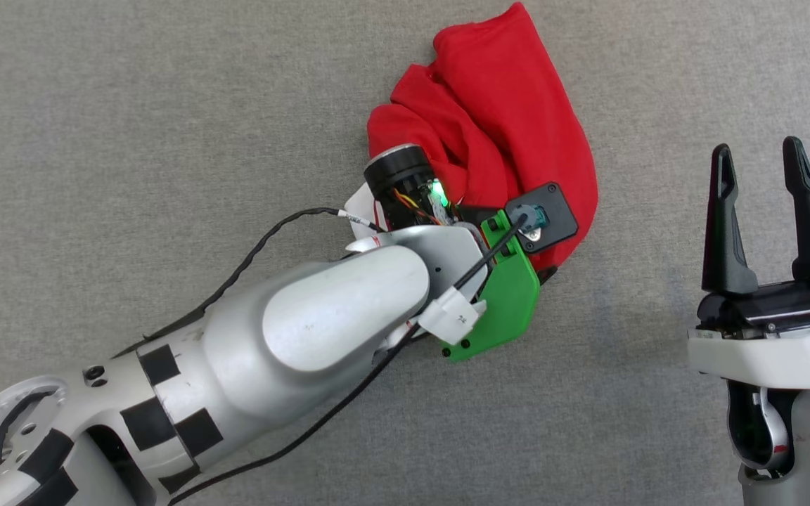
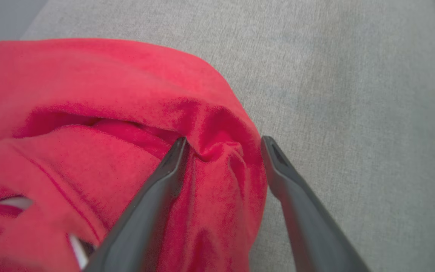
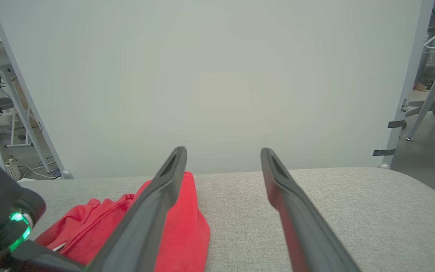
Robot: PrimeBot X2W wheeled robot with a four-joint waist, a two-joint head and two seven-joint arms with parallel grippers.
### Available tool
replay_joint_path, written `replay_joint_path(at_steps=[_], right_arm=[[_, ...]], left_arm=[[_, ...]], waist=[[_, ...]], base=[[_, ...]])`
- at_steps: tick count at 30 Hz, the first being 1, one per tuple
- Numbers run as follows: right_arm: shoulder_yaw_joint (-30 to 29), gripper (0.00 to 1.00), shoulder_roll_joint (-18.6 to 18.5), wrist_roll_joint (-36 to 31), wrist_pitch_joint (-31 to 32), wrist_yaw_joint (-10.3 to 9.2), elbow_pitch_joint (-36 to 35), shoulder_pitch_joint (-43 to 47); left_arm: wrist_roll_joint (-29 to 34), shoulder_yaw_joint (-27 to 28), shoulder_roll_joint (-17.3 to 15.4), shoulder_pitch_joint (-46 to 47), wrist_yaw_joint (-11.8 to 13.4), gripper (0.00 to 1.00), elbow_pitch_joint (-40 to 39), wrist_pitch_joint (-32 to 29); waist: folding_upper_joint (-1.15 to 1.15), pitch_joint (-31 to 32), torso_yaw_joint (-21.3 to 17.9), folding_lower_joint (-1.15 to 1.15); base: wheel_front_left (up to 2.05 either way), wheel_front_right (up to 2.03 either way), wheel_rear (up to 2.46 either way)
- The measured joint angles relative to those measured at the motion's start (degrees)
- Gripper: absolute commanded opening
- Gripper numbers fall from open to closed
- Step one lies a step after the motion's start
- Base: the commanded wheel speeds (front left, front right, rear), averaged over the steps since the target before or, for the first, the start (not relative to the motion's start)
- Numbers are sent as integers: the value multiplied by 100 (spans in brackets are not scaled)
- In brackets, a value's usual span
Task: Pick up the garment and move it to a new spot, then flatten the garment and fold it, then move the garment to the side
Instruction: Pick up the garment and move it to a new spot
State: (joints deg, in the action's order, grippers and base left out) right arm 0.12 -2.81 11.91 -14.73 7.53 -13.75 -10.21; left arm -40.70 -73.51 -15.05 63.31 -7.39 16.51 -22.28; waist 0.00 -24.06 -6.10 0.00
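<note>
Grey fabric-covered worktop (image 1: 95, 105) carrying the garment (image 1: 510, 112), a crumpled mostly red heap at upper centre of the head view. Its long axis runs near to far, with the narrow end pointing away from the robot. Left gripper (image 2: 223, 141) at the heap's near edge, jaws apart astride a raised fold. Right gripper (image 1: 756, 151) well apart to the right, jaws apart.

A crumpled red garment (image 1: 496, 119) lies on a grey fabric surface (image 1: 131, 105), upper middle. The silver left arm (image 1: 320, 316) reaches in from the lower left — its wrist, carrying a green bracket (image 1: 510, 295), covers the garment's near edge. At lower right, the right gripper (image 1: 756, 147) points up, jaws apart — well clear of the garment.
</note>
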Motion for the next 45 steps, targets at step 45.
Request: replay_joint_path(at_steps=[45], right_arm=[[-361,100,2,-441,0,0,837,1193]], left_arm=[[2532,5597,12,-5586,2223,100,-1273,3695]], waist=[[0,1810,1100,0]], base=[[0,0,0]])
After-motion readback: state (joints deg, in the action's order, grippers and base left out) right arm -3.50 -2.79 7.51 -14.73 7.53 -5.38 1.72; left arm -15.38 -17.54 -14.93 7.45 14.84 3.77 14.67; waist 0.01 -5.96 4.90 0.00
